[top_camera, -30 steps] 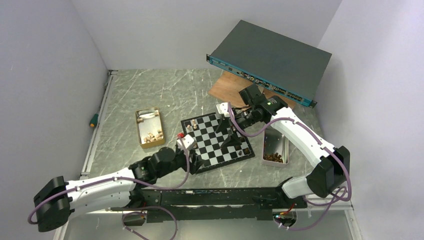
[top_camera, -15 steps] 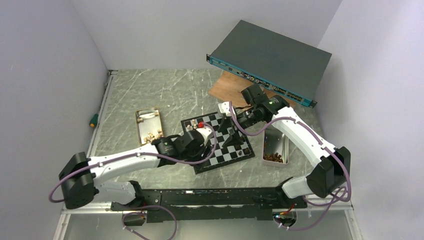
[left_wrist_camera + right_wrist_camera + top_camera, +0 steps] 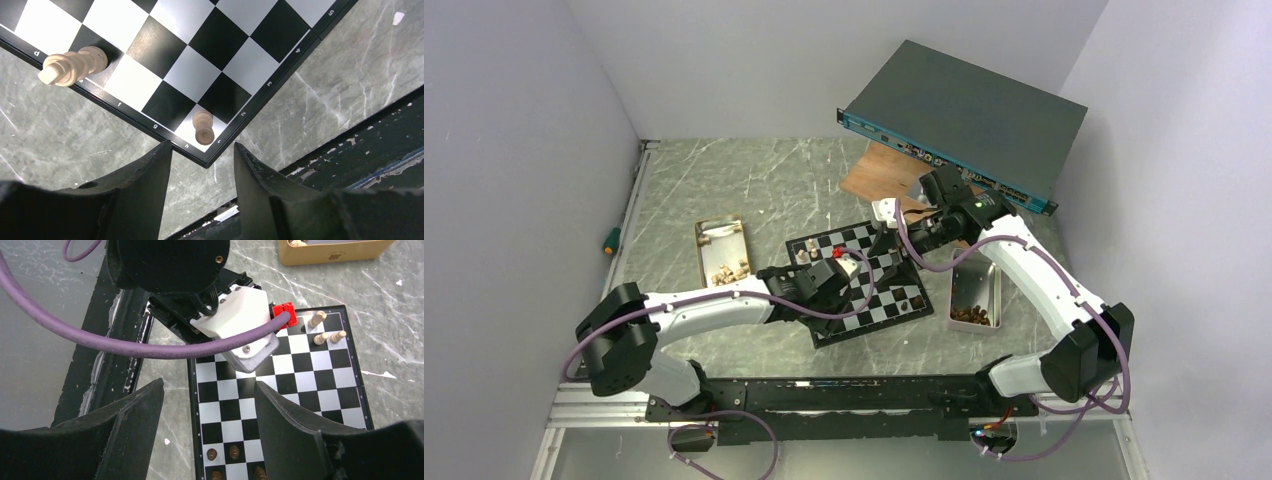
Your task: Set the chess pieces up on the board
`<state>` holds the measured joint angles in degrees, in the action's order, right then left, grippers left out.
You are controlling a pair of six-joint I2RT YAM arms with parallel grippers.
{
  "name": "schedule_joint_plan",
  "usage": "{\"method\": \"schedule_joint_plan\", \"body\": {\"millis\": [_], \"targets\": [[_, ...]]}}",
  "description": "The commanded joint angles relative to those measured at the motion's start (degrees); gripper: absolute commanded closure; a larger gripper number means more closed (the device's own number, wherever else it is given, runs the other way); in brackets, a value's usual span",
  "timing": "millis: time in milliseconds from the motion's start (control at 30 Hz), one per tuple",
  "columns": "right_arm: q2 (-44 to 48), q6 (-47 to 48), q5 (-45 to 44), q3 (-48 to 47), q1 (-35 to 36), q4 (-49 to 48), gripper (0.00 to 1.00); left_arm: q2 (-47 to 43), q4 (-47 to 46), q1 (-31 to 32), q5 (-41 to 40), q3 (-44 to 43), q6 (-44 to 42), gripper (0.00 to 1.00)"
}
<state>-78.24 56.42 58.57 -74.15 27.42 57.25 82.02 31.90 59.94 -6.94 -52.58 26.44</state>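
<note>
Left gripper, parted and empty like the right gripper, could topple the pawn at lower centre, on the corner of the board, if it drops askew.

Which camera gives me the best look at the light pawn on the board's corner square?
Left wrist: the pawn stands upright, close and unblocked, just beyond the open left gripper. Top external and right wrist: I can't pick it out.
</note>
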Motion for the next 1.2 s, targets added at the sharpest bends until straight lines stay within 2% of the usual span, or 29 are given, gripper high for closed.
{"method": "schedule_joint_plan", "body": {"millis": [0, 300, 667, 833, 967, 1167], "targets": [[1.72, 1.94, 1.99, -1.35, -0.26, 0.58, 0.31, 1.04, -1.40, -0.76, 0.55, -2.09, -0.05, 0.49], [1.53, 2.19, 2.07, -1.26, -0.44, 0.79, 0.31, 2.32, -2.33, -1.84, 2.66, -2.28, -0.60, 0.61], [1.33, 2.38, 2.17, -1.26, -0.46, 1.00, 0.31, 4.18, -2.30, -2.06, 2.63, -3.12, -0.95, 0.66], [1.36, 2.46, 2.17, -1.26, -0.45, 1.02, 0.31, 4.99, -1.81, -2.11, 3.12, -3.76, -1.04, 0.73], [1.27, 2.46, 2.17, -1.26, -0.44, 1.02, 0.31, 4.95, -0.86, -2.10, 3.35, -3.76, -0.80, 0.83], [1.21, 2.46, 2.33, -1.26, -0.44, 1.09, 0.31, 4.08, 0.64, -2.06, 4.10, -3.20, -0.18, 0.89]]}}
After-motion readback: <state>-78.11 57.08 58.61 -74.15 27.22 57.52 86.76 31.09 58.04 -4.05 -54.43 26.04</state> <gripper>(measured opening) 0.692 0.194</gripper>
